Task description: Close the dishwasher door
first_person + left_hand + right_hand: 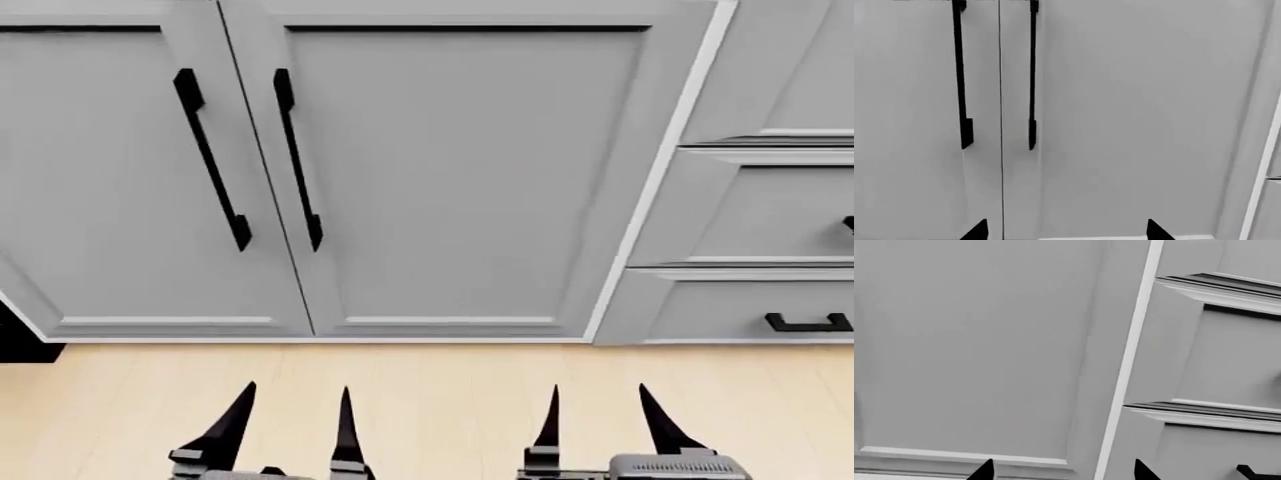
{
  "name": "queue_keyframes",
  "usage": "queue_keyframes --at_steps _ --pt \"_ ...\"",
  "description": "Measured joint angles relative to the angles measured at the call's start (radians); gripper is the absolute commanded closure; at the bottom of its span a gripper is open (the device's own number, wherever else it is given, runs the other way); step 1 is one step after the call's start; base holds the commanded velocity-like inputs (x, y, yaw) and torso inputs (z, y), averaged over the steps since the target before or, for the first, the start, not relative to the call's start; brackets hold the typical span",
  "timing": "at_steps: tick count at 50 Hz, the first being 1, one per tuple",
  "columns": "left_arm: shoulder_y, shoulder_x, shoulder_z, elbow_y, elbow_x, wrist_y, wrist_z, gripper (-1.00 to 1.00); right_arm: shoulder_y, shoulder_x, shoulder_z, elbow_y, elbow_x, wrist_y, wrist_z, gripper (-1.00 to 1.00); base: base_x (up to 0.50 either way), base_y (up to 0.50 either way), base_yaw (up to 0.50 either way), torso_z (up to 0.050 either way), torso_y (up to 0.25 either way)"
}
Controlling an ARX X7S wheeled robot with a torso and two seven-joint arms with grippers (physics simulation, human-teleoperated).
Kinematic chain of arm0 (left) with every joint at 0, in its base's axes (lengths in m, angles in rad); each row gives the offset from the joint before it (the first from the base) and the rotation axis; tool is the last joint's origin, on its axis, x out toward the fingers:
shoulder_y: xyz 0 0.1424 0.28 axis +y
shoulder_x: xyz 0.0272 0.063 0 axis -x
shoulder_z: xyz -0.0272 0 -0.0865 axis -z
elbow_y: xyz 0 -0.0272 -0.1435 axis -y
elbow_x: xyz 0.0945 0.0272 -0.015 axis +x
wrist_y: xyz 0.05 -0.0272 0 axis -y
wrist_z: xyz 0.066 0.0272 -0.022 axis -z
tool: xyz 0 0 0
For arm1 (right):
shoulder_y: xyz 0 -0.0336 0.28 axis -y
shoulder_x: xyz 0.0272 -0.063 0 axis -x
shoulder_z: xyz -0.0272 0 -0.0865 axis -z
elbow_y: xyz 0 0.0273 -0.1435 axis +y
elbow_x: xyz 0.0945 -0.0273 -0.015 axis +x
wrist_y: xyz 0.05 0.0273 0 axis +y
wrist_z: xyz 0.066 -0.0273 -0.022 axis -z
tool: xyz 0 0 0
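Dishwasher door (19, 340) barely a black sliver (orientation unreadable); left gripper (288, 420) and right gripper (601, 418) spread.

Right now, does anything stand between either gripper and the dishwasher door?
Nothing visible does. Only a black sliver at the head view's left edge may be the dishwasher door; bare floor separates it from the open left gripper.

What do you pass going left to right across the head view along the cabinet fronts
Black panel sliver at the floor's far left edge → left grey cabinet door → its black bar handle → right door's black bar handle → right grey cabinet door → white vertical strip → grey drawer fronts.
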Motion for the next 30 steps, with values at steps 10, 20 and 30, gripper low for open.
queue_keyframes --at_steps 10,20,30 --pt "-0.021 -0.001 0.002 -0.021 -0.008 -0.004 0.005 -1.00 0.015 0.000 0.000 0.012 0.014 -0.013 -0.005 -1.00 0.00 0.50 0.00 -0.011 0.000" --pt "-0.032 -0.004 0.009 -0.029 0.004 -0.017 0.000 -1.00 0.020 0.002 -0.001 0.016 0.023 -0.019 -0.007 -1.00 0.00 0.50 0.00 -0.048 0.000" --pt "-0.031 -0.009 0.009 -0.015 0.017 -0.031 -0.016 -1.00 0.012 0.005 -0.002 0.001 0.028 -0.018 -0.001 -1.00 0.00 0.50 0.00 -0.050 0.000"
